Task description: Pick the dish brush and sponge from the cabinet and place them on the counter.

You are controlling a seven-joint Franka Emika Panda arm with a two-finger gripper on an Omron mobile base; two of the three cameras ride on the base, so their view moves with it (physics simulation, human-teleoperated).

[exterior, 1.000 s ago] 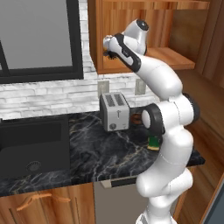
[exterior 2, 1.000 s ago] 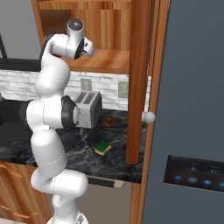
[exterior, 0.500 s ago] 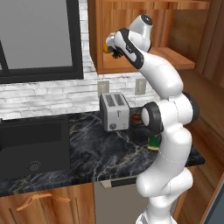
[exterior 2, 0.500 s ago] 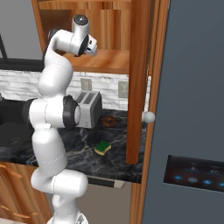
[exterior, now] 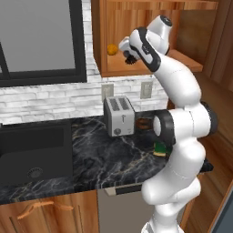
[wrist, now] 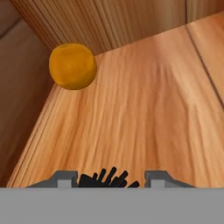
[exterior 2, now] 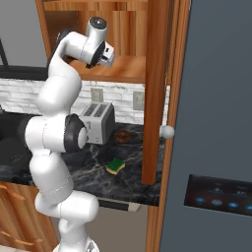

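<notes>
The gripper point(exterior: 129, 58) has risen off the cabinet point(exterior: 150, 72) shelf, clamped on the brush point(wrist: 107, 178), near the orange ball point(wrist: 72, 66).

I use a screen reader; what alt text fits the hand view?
Black bristles of the dish brush sit between the two finger tips of the gripper at the bottom edge. Beyond lies the wooden shelf of the cabinet, with a small orange ball in its back corner.

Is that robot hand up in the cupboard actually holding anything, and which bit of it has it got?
Yes: the gripper is shut on the dish brush, at its bristled head, whose black bristles poke up between the two fingertips. Its handle is hidden.
</notes>
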